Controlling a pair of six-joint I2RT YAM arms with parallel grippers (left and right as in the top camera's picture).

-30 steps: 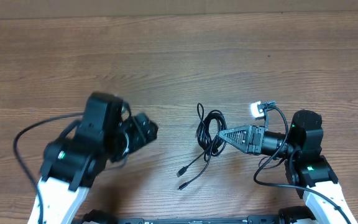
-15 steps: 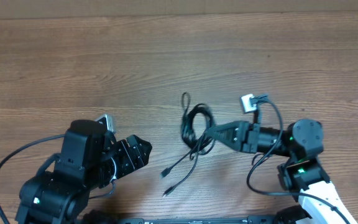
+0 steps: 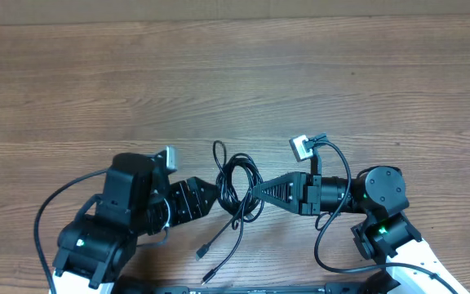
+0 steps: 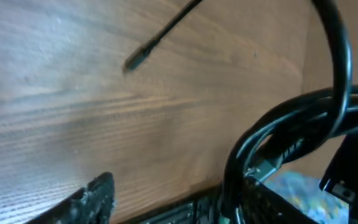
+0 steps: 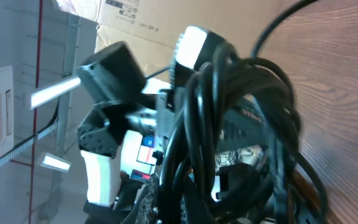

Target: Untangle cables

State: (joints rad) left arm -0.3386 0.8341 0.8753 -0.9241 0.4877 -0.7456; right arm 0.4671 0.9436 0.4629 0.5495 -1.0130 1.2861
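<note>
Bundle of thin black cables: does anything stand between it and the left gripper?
Nothing visible does. The left gripper, jaws open, sits close beside the bundle of thin black cables. The right gripper grips the bundle from the opposite side.

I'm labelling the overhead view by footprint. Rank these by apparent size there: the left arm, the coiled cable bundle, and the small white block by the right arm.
1. The left arm is clearly largest, though it also stands nearer the camera.
2. The cable bundle comes next.
3. The white block is smallest.
</note>
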